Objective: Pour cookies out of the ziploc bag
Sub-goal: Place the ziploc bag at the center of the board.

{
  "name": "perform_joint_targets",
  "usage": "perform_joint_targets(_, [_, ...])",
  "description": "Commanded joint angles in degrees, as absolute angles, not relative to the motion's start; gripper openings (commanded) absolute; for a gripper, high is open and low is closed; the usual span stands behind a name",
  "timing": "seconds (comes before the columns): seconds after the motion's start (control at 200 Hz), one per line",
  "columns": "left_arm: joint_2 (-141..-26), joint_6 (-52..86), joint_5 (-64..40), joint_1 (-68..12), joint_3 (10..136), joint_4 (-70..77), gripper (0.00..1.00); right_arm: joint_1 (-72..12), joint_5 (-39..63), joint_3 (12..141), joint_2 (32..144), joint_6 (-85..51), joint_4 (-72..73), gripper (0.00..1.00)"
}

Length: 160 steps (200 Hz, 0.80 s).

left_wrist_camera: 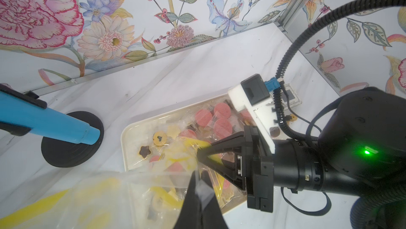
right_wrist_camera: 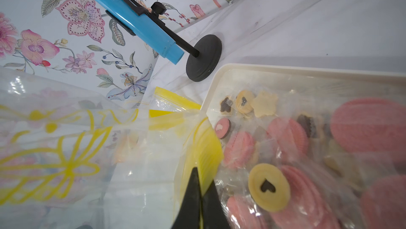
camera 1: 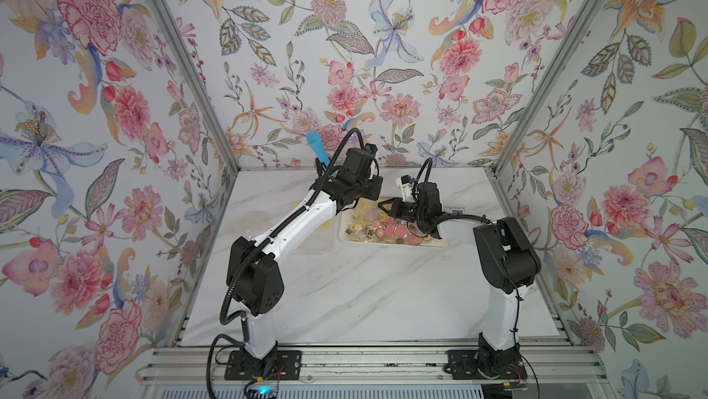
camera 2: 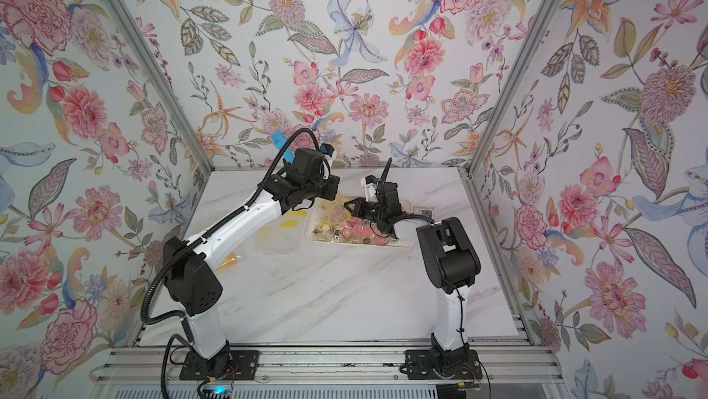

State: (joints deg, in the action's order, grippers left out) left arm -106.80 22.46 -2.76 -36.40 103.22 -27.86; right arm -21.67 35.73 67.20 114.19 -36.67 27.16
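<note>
we see both arms meeting over the far middle of the white marble tabletop (camera 1: pixel 344 301), above a shallow cream rectangular plastic tray (left_wrist_camera: pixel 123 142). the small flat cookies (camera 1: pixel 390 230) (pink ridged rounds, tan rounds with dark heart centres, beige and dark star shapes) lie heaped in that tray. in the right wrist view, clear film lies across some of them.

the clear ziploc bag with yellow line print and a yellow zip strip (left_wrist_camera: pixel 98 195) is stretched between the two grippers, with its zip end over the tray's left end. the left gripper (left_wrist_camera: pixel 199 176) is clenched on a fold of the bag's clear film. the right gripper (right_wrist_camera: pixel 201 184) is pinched tight on the yellow zip strip, and in the left wrist view its black tips sit just beside the left one's. we cannot tell whether any cookies are left inside the bag.

a second clear bag with yellow print (camera 2: pixel 274 242) lies flat on the tabletop to the left of the tray. behind the tray, near the flowered back wall, a blue plastic tube (right_wrist_camera: pixel 136 23) is clamped aslant on a black round stand (right_wrist_camera: pixel 203 58).
</note>
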Motion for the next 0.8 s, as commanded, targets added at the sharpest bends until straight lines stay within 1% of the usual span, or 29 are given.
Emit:
perform_joint_targets(0.0, [-104.48,21.38,-1.44,-36.6,105.5,-24.66,0.0,-22.31,35.88,68.66,114.66,-34.53,22.74,0.0])
perform_joint_targets(0.21, [-101.69,20.83,0.18,-36.57,103.13,-23.03,0.0,-22.9,31.47,67.48,111.3,-33.31,21.4,0.0])
perform_joint_targets(0.375, [-98.88,20.88,1.64,-36.3,99.88,-21.65,0.0,-22.76,31.99,67.15,109.32,-33.44,22.27,0.0])
perform_joint_targets(0.5, [-96.37,21.08,2.15,-36.27,96.84,-19.96,0.07,-22.9,32.75,67.06,108.07,-33.42,22.57,0.0])
perform_joint_targets(0.62, [-92.66,21.07,2.5,-36.19,92.13,-16.94,0.19,-23.74,32.21,65.92,105.26,-32.14,21.16,0.0])
perform_joint_targets(0.796, [-86.28,21.3,2.55,-36.13,85.19,-12.67,0.24,-24.41,31.2,62.82,99.72,-31.39,20.01,0.0])
